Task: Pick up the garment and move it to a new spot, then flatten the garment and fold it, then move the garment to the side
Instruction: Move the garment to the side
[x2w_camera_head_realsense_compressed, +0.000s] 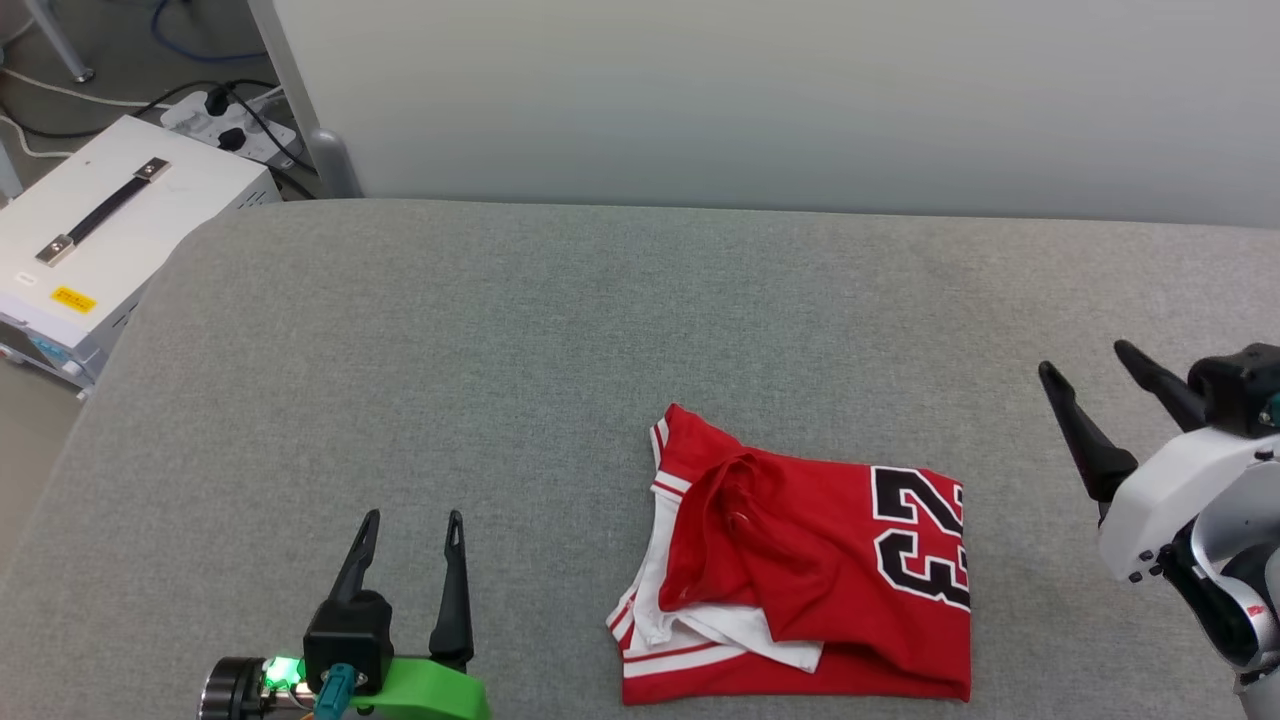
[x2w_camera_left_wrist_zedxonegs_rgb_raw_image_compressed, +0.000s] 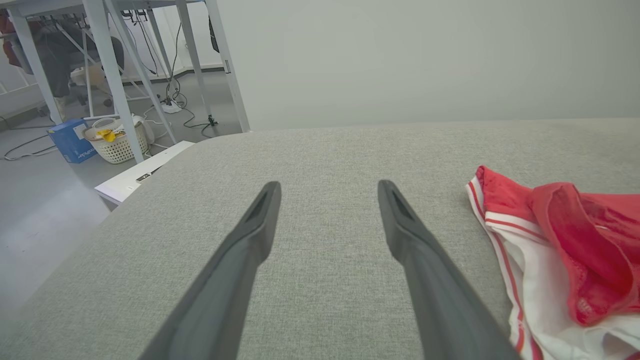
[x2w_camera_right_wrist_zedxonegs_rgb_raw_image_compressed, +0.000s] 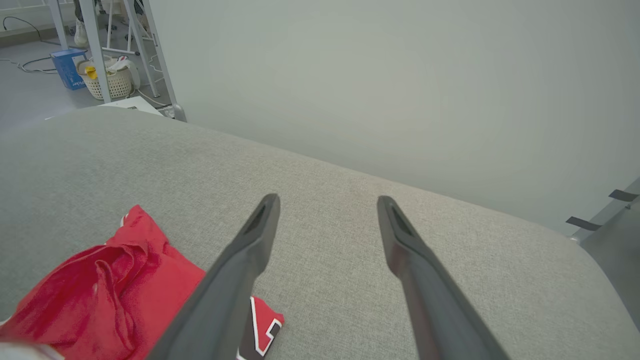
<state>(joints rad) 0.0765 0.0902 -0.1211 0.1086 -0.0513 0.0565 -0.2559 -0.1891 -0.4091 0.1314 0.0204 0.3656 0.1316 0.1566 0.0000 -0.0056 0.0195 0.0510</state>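
The garment (x2w_camera_head_realsense_compressed: 810, 570), a red shirt with white striped trim and a black "23", lies crumpled and loosely folded on the grey padded table (x2w_camera_head_realsense_compressed: 500, 350), near the front, right of centre. My left gripper (x2w_camera_head_realsense_compressed: 412, 518) is open at the lower left, well left of the cloth, with nothing between its fingers. My right gripper (x2w_camera_head_realsense_compressed: 1085, 358) is open to the right of the shirt, also holding nothing. In the left wrist view, the garment (x2w_camera_left_wrist_zedxonegs_rgb_raw_image_compressed: 560, 250) lies to the right of my left gripper (x2w_camera_left_wrist_zedxonegs_rgb_raw_image_compressed: 327, 192). In the right wrist view, the garment (x2w_camera_right_wrist_zedxonegs_rgb_raw_image_compressed: 100, 295) lies at the lower left of my right gripper (x2w_camera_right_wrist_zedxonegs_rgb_raw_image_compressed: 327, 205).
A white case with a black handle (x2w_camera_head_realsense_compressed: 100, 220) stands off the table's left edge, with a power strip and cables (x2w_camera_head_realsense_compressed: 235, 125) on the floor behind it. A pale wall panel (x2w_camera_head_realsense_compressed: 800, 100) runs along the table's far edge. A basket and blue box (x2w_camera_left_wrist_zedxonegs_rgb_raw_image_compressed: 107, 142) sit under a desk.
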